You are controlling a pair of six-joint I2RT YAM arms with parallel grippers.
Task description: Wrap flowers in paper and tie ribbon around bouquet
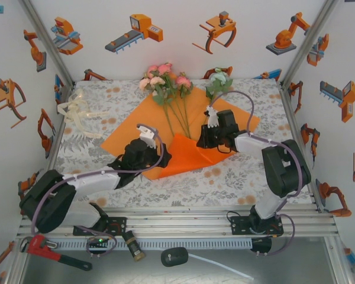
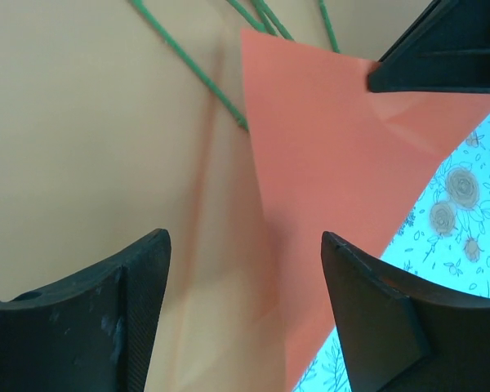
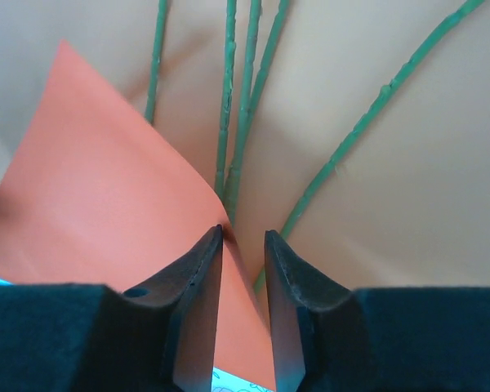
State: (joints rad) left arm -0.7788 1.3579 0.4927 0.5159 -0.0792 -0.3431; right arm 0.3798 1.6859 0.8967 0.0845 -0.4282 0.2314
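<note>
The flowers point(image 1: 170, 94) lie on the paper point(image 1: 123, 141), heads out past its far edge and stems running back toward the arms. The mint bloom point(image 1: 219, 80) is set off to the right, its stem slanting in to the rest. The paper's near corner is turned up as a flap point(image 1: 186, 157) over the stem ends, and it looks curved rather than creased flat. The right gripper point(image 3: 243, 237) hangs over the flap's edge beside the stems, its jaws a narrow slit with nothing pinched in them. The left gripper point(image 2: 243, 245) stands over the paper's left part beside the flap, jaws wide and empty. The step in hand seems to be the wrap itself, barely begun. To do it well, one gripper should pin the flap so it cannot spring back. The other should take a side corner by its edge alone, clear of the stems, and carry it across them in a low roll. The splayed mint stem wants gathering in first, or the cone will close without it. The ribbon point(image 1: 77, 115) lies at the table's far left, well apart from the paper.
</note>
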